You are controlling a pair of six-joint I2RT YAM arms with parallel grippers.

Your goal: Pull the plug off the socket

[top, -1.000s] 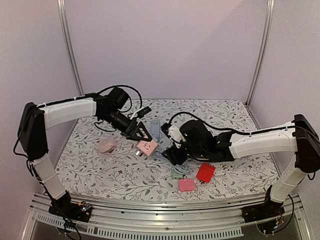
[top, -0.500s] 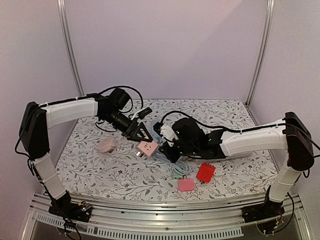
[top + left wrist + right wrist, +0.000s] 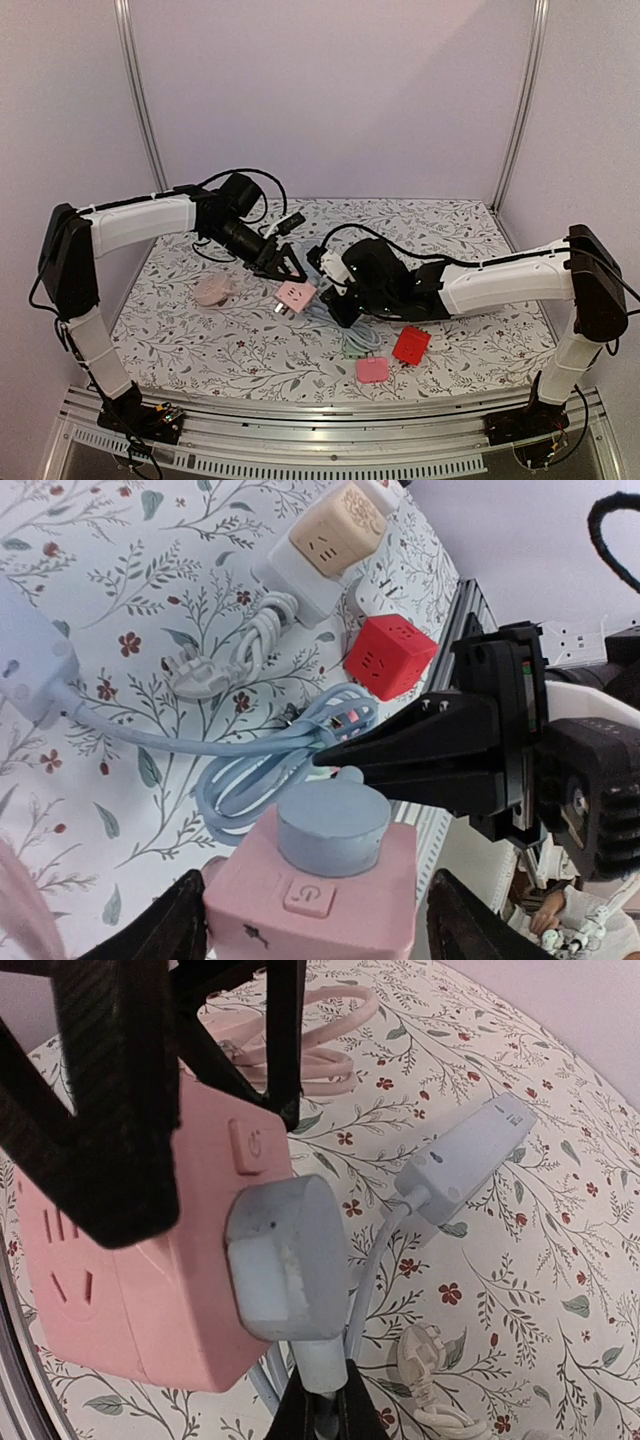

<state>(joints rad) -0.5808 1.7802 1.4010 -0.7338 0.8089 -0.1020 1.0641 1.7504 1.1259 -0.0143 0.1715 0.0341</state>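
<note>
Swinging left across the table point(image 3: 450, 225) since a second ago, the right arm has brought the right gripper point(image 3: 320, 1415) up to the pink socket cube point(image 3: 294, 294). Its fingers, spread wide then, are now pinched together on the pale blue cable point(image 3: 322, 1365) just where it leaves the plug point(image 3: 285, 1255). The left gripper point(image 3: 322, 905) has meanwhile eased a little wider. The cube sits near the middle of the table, slightly toward the left edge. The plug is a round grey-blue cap seated in the cube's face that carries the power button point(image 3: 248, 1146). The left fingers stand apart astride the cube, one on each flank. A sliver of gap shows beside the one on the right arm's side, so the cube looks bracketed rather than squeezed. What the pull turns on is direction. The plug's pins run straight into the buttoned face, which is turned up toward the left wrist. The cable leaves the cap sideways, along that face and in line with the right fingers. The right arm has hold of the neck below the cap, not of the cap itself. Drawing straight back along its own fingers would probably drag across the pins rather than out along them. With the left fingers loose, the cube may simply come along.
</note>
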